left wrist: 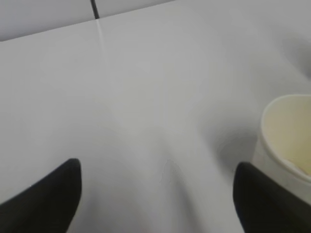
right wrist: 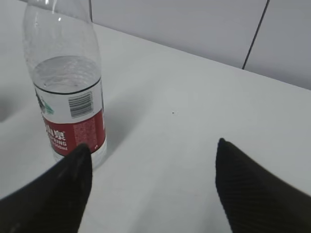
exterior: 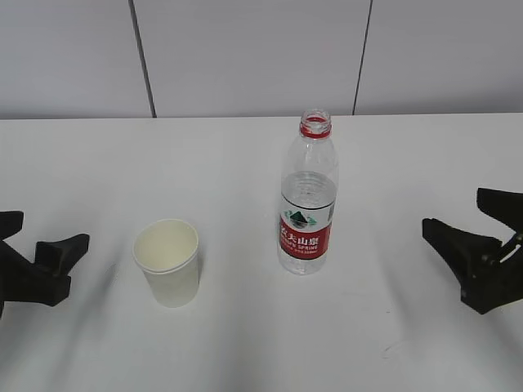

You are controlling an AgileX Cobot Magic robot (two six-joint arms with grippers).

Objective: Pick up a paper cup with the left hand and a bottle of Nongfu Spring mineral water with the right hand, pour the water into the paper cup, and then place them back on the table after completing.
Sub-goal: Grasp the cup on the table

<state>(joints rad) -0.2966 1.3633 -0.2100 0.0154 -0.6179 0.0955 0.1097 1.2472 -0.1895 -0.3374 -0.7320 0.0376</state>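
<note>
An empty white paper cup stands upright on the white table; it also shows at the right edge of the left wrist view. A clear uncapped Nongfu Spring bottle with a red label stands right of the cup, about half full of water; in the right wrist view the bottle is at the left. My left gripper is open and empty, left of the cup. My right gripper is open and empty, right of the bottle.
A grey panelled wall runs behind the table's far edge. The bare tabletop shows between the left gripper's fingers and between the right gripper's fingers.
</note>
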